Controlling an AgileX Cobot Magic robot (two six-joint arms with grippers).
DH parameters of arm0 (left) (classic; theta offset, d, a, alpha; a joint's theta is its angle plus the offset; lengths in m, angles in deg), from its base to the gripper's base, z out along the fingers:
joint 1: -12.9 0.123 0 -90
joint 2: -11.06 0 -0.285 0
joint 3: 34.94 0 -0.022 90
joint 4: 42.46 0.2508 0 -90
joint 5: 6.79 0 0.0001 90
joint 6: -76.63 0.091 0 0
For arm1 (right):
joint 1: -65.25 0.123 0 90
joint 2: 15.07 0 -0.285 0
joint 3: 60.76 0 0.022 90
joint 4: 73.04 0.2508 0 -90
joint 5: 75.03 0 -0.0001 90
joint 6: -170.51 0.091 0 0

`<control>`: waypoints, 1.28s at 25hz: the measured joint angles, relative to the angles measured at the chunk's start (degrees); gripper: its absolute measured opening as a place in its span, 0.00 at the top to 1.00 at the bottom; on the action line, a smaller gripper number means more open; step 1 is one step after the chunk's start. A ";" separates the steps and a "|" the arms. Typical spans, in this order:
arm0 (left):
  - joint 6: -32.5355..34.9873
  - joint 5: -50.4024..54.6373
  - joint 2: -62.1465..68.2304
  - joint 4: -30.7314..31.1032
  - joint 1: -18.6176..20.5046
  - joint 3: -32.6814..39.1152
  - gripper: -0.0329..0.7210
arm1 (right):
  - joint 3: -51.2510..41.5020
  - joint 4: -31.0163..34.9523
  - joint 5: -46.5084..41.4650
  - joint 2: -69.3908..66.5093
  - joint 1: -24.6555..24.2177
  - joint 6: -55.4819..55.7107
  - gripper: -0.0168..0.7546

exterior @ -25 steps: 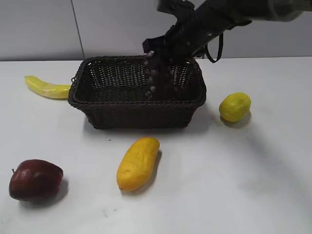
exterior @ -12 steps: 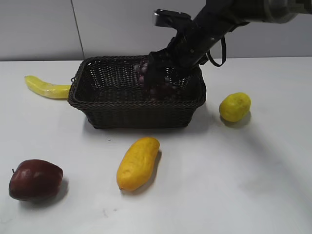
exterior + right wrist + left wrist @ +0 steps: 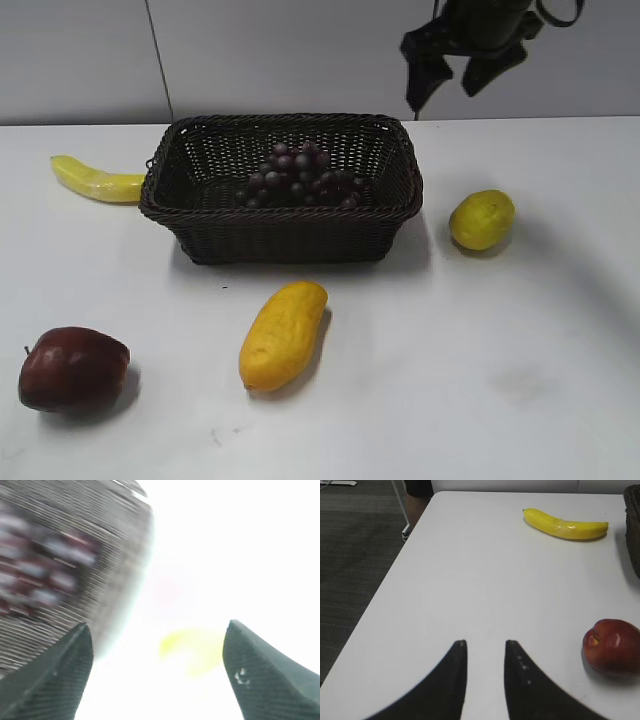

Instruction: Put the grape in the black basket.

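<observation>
The grape (image 3: 298, 176), a bunch of dark purple-red grapes, lies inside the black basket (image 3: 285, 232) at its middle right. It shows blurred in the right wrist view (image 3: 42, 565) within the basket (image 3: 100, 605). My right gripper (image 3: 456, 82) is open and empty, raised above the table behind the basket's right end; in its own view the gripper (image 3: 157, 630) has its jaws wide apart. My left gripper (image 3: 484, 642) is open and empty over bare white table, with a narrow gap between its jaws. It is out of the exterior view.
A banana (image 3: 96, 180) lies left of the basket and shows in the left wrist view (image 3: 565, 524). A dark red apple (image 3: 72, 368) sits front left, also in the left wrist view (image 3: 612, 645). A yellow mango (image 3: 283, 334) lies in front of the basket, a lemon (image 3: 481, 219) to its right. The table's left edge (image 3: 380, 595) drops to the floor.
My right gripper lowered the grape into the basket, let go of it, and rose up and to the right. The grape now lies in the basket. The left arm is unchanged.
</observation>
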 joint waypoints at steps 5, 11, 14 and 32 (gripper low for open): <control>0.00 0.00 0.00 0.00 0.00 0.00 0.65 | 0.07 -2.76 -3.09 0.06 -6.84 0.89 0.20; 0.00 0.00 0.00 0.00 0.00 0.00 0.65 | -1.42 1.20 -3.09 1.61 -16.97 1.29 0.21; 0.00 0.00 0.00 0.00 0.00 0.00 0.65 | -6.19 1.59 -3.09 5.46 -19.42 1.42 0.21; 0.00 0.00 0.00 0.00 0.00 0.00 0.65 | -64.28 4.48 5.28 50.24 -19.69 -1.20 0.21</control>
